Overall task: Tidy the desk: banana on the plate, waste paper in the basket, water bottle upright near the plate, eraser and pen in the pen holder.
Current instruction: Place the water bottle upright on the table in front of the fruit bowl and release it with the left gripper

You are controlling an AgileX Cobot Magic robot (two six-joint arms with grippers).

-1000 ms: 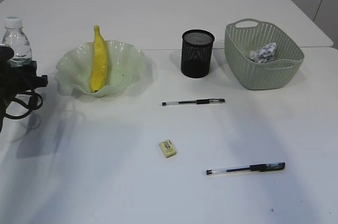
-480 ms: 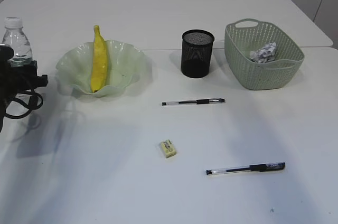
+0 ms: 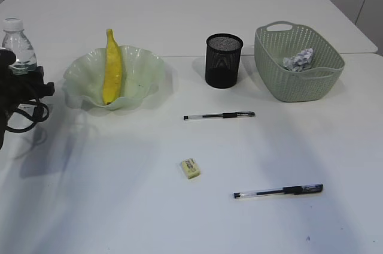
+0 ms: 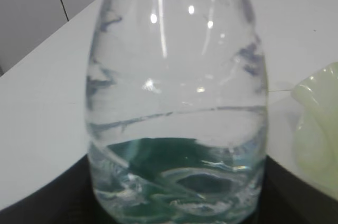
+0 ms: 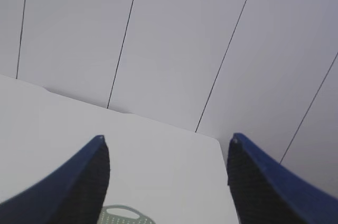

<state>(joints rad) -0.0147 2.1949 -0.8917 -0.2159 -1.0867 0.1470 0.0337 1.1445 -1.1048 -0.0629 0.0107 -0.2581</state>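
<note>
Left claw (image 3: 24, 83) at upright bottle (image 3: 17, 44), grip unclear. Right claw (image 5: 166, 152) agape, empty, above basket (image 3: 299, 80). Banana (image 3: 112, 67) in plate (image 3: 143, 80). Paper (image 3: 298, 58) in basket. Eraser (image 3: 190, 168), two pens (image 3: 219, 115) (image 3: 278, 191) on desk (image 3: 108, 194); holder (image 3: 223, 61) between plate and basket.

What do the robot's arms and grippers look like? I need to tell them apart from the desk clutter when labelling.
The left arm at the exterior view's left edge is black, blocky hardware with looped black cables hanging below. The right gripper has two broad tapering fingers, black or dark grey all over. No markings are readable.
</note>
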